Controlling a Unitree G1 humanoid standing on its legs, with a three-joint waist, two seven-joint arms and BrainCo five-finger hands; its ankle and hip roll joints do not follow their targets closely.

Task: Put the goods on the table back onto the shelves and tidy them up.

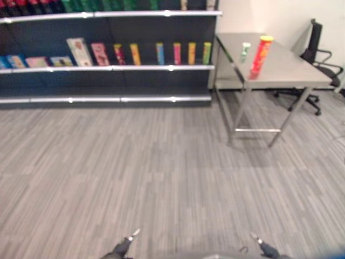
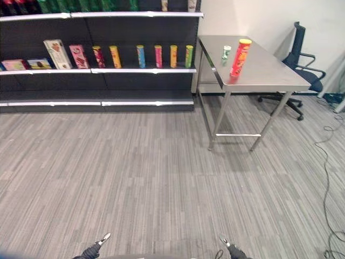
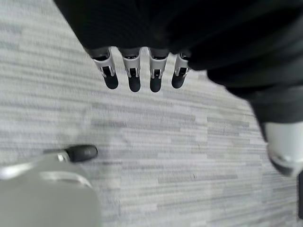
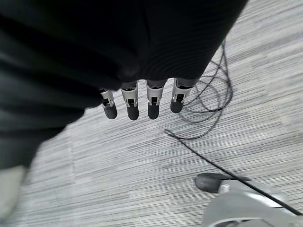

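Observation:
A tall red tube with a yellow lid (image 2: 240, 57) stands on the grey metal table (image 2: 269, 73) at the right, with a small green and white bottle (image 2: 226, 52) just behind it. The dark shelves (image 2: 145, 81) at the back left carry a row of coloured tubes (image 2: 156, 56) and some boxes (image 2: 56, 53). My left hand (image 3: 132, 71) hangs low over the floor, far from the table, fingers straight and holding nothing. My right hand (image 4: 142, 101) hangs the same way, open and empty. Their fingertips (image 1: 133, 234) peek in at the bottom edge of the eye views.
A black office chair (image 2: 299, 59) stands behind the table at the far right. Grey striped carpet (image 2: 151, 172) stretches between me and the shelves. The lower shelf boards (image 2: 102, 102) sit near floor level.

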